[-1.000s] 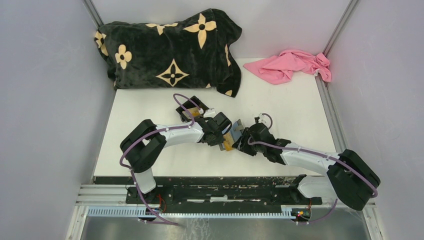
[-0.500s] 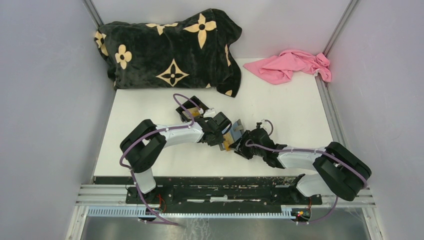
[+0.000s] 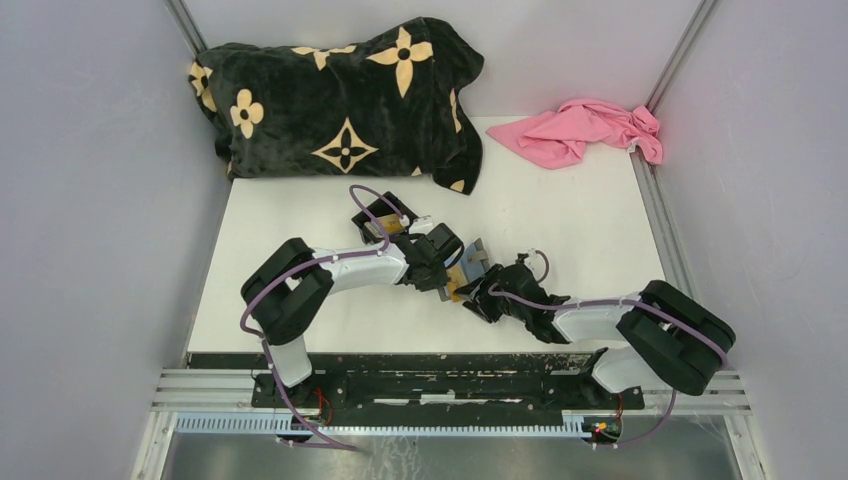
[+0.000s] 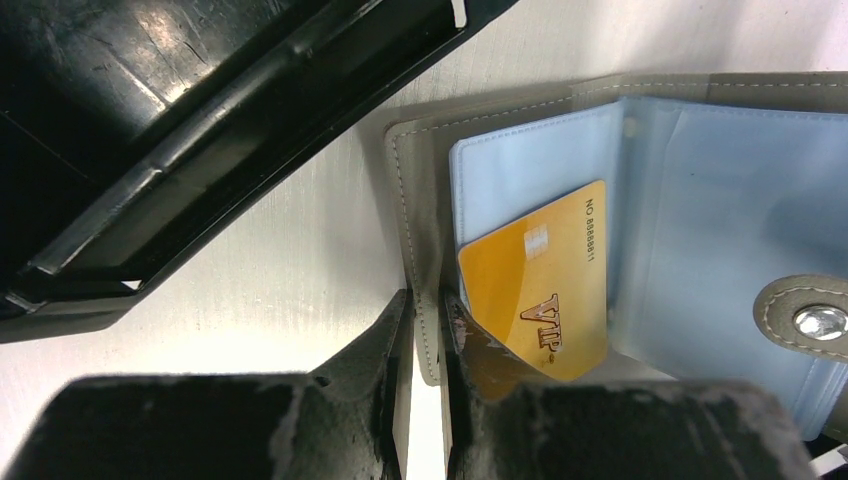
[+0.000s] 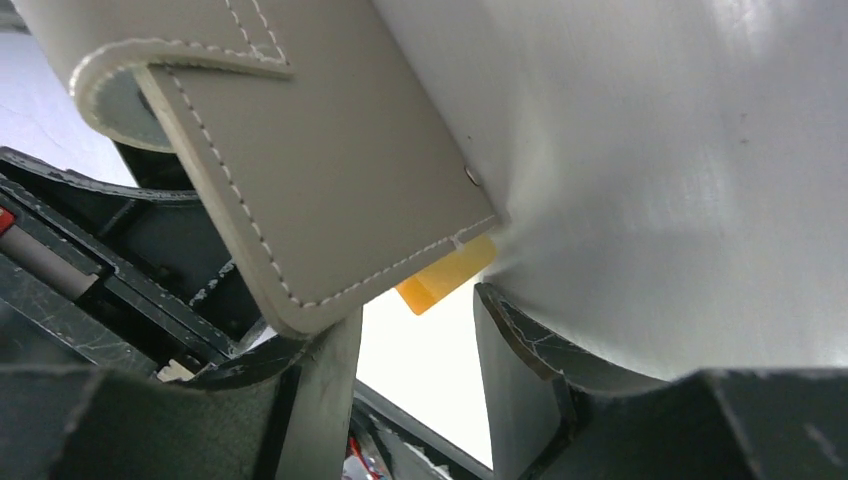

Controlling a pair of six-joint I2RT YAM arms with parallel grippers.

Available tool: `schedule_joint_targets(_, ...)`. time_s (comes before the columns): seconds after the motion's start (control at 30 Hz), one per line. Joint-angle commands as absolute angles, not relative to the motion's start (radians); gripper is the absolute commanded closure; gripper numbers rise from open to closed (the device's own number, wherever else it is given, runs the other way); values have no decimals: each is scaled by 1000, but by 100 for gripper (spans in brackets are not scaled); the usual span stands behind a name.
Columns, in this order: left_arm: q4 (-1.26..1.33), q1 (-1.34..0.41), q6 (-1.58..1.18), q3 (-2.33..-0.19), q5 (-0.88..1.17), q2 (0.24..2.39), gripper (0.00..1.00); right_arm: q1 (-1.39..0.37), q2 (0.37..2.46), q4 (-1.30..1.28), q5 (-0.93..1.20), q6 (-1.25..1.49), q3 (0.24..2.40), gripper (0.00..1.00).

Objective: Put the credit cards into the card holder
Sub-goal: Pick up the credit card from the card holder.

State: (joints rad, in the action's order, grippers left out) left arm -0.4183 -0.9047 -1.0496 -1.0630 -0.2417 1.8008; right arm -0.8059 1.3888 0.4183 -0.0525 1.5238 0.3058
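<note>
The card holder (image 4: 418, 170) is a grey wallet lying open, its clear inner sleeves facing up and its clasp tab (image 4: 812, 320) at the right. My left gripper (image 4: 428, 305) is shut on the wallet's grey left edge. A gold credit card (image 4: 540, 275) marked VIP sits slanted, partly inside a clear sleeve. From below, the right wrist view shows the wallet's outer cover (image 5: 320, 150) with the gold card's corner (image 5: 445, 277) poking out past its edge. My right gripper (image 5: 418, 320) is open just under that corner, touching nothing. From above, both grippers meet at the wallet (image 3: 474, 258).
A black plastic box (image 4: 200, 120) stands open just left of the wallet, also seen from above as the black box (image 3: 378, 220). A black blanket with tan flowers (image 3: 340, 100) lies at the back left. A pink cloth (image 3: 585, 130) lies at the back right.
My right gripper has come down slightly and moved a little left, its jaws opening wider, and its arm has folded in. The left gripper and wallet have stayed put.
</note>
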Motion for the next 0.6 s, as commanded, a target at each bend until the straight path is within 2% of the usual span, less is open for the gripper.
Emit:
schedule_joint_targets(0.0,-428,-917,-1019,-1015,-167,1919,80,-820,1460,484,-101,1612,267,48)
schedule_joint_targets(0.23,-428,-917,-1007,-1009,-168,1924,80,-822,1529,581,-134,1680,245,53)
schedule_joint_targets(0.43,-429,-917,-993,-1011,-171,1933,80,-831,1468,518,-193,1722,214,66)
schedule_joint_targets(0.57,-429,-917,-986,-1019,-168,1946,80,-836,1363,400,-239,1722,210,79)
